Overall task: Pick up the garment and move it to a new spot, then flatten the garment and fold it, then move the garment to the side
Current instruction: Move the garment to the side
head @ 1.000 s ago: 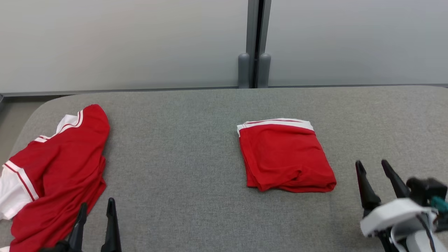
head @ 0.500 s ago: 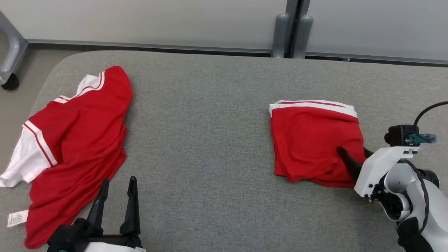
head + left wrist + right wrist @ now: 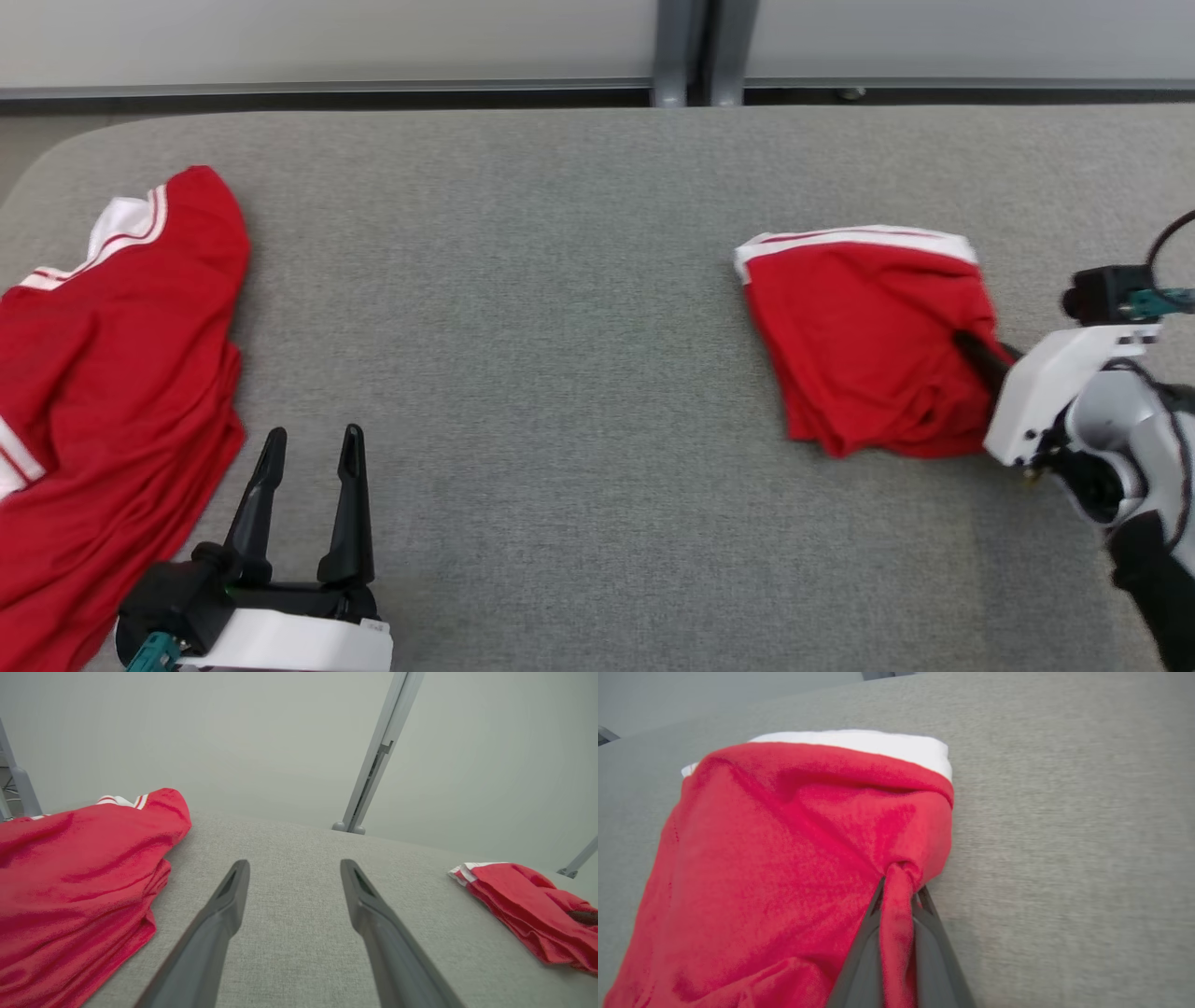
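The garment (image 3: pixel 868 345), a folded red piece with a white band along its far edge, lies on the desk (image 3: pixel 560 327) with its near right corner pinched between the right fingers (image 3: pixel 976 355). In the right wrist view those fingers (image 3: pixel 924 919) are clenched on a twisted fold of red cloth that runs down between them. The rest of the garment (image 3: pixel 784 858) spreads ahead of the tips and to their left. The right arm (image 3: pixel 1111 429) comes in low from the right edge, its white wrist angled toward the cloth.

The left fingers (image 3: pixel 352 467) are released, spread wide and pointing away from the robot, with bare desk showing between them (image 3: pixel 373 914). They do not touch the desk. A loose red shirt (image 3: pixel 112 373) with white trim lies crumpled just to their left.

The desk is covered in grey woven fabric and has a rounded far left corner. Behind it, beyond the fingertips, pale wall panels (image 3: pixel 280 37) meet at a grey post (image 3: pixel 686 56).
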{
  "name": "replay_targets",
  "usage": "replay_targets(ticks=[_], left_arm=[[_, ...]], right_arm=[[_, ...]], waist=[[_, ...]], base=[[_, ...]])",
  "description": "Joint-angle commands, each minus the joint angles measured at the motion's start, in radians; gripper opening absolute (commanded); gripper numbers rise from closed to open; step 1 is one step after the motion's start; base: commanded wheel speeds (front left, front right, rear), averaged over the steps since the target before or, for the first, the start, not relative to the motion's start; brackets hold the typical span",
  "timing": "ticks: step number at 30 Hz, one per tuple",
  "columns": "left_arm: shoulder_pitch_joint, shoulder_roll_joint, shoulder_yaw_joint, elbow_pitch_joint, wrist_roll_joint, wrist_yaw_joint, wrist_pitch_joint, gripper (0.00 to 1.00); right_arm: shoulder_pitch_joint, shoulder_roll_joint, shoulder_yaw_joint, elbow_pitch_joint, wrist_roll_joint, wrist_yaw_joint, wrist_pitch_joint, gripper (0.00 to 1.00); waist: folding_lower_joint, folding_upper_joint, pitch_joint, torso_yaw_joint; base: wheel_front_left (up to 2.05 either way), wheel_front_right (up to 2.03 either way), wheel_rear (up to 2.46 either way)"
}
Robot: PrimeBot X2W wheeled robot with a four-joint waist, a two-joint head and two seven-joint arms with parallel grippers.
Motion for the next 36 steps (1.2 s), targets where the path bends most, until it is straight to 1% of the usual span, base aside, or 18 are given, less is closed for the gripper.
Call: replay_targets(ticks=[1,4,7,11,13,15,19,25,26,27,30,32,36], left_arm=[[-0.023,0.004,0.004,-0.003,0.008,-0.003,0.0,1.0],[-0.037,0.004,0.003,-0.003,0.023,-0.011,0.0,1.0],[-0.05,0.004,0.005,-0.004,0.033,-0.019,0.0,1.0],[-0.061,0.004,0.008,-0.003,0.049,-0.026,0.0,1.0],[-0.061,0.004,0.011,-0.002,0.056,-0.03,0.0,1.0],[-0.065,0.004,0.015,0.0,0.063,-0.033,0.0,1.0],[-0.07,0.004,0.021,0.003,0.068,-0.039,0.0,1.0],[-0.074,0.004,0.025,0.005,0.069,-0.045,0.0,1.0],[-0.074,0.004,0.024,0.005,0.069,-0.045,0.0,1.0],[-0.074,0.004,0.026,0.006,0.068,-0.044,0.0,1.0],[-0.073,0.004,0.031,0.001,0.059,-0.04,0.0,1.0],[-0.068,0.004,0.035,0.0,0.055,-0.038,0.0,1.0],[-0.054,0.003,0.045,-0.006,0.045,-0.031,0.0,1.0]], right_arm=[[-0.02,-0.034,-0.003,0.007,-0.011,-0.001,-0.014,0.0],[-0.053,-0.107,0.0,0.029,-0.03,-0.001,-0.028,0.0],[-0.086,-0.2,0.009,0.056,-0.071,-0.001,-0.034,0.0],[-0.12,-0.303,0.026,0.085,-0.129,-0.001,-0.038,0.0],[-0.133,-0.342,0.03,0.099,-0.148,-0.001,-0.04,0.0],[-0.145,-0.372,0.043,0.111,-0.171,-0.001,-0.041,0.0],[-0.173,-0.405,0.056,0.137,-0.209,-0.001,-0.05,0.0],[-0.228,-0.425,0.044,0.205,-0.297,-0.001,-0.103,0.0],[-0.234,-0.423,0.042,0.221,-0.316,-0.001,-0.11,0.26],[-0.241,-0.421,0.038,0.232,-0.332,-0.001,-0.12,1.0],[-0.254,-0.409,0.019,0.274,-0.378,-0.001,-0.147,1.0],[-0.273,-0.409,-0.004,0.279,-0.407,-0.001,-0.19,1.0],[-0.272,-0.376,-0.083,0.257,-0.431,-0.001,-0.335,1.0]], waist=[[0.0,0.0,0.029,-0.05],[0.0,0.0,0.05,-0.086],[0.0,0.0,0.074,-0.113],[0.0,0.0,0.104,-0.135],[0.0,0.0,0.115,-0.142],[0.0,0.0,0.124,-0.146],[0.0,0.0,0.138,-0.152],[0.0,0.0,0.15,-0.146],[0.0,0.0,0.151,-0.145],[0.0,0.0,0.151,-0.143],[0.0,0.0,0.149,-0.142],[0.0,0.0,0.143,-0.143],[0.0,0.0,0.109,-0.145]], base=[[0.0,0.0,0.0],[0.0,0.0,0.0],[0.0,0.0,0.0],[0.0,0.0,0.0],[0.0,0.0,0.0],[0.0,0.0,0.0],[0.0,0.0,0.0],[0.0,0.0,0.0],[0.0,0.0,0.0],[0.0,0.0,0.0],[0.0,0.0,0.0],[0.0,0.0,0.0],[0.0,0.0,0.0]])
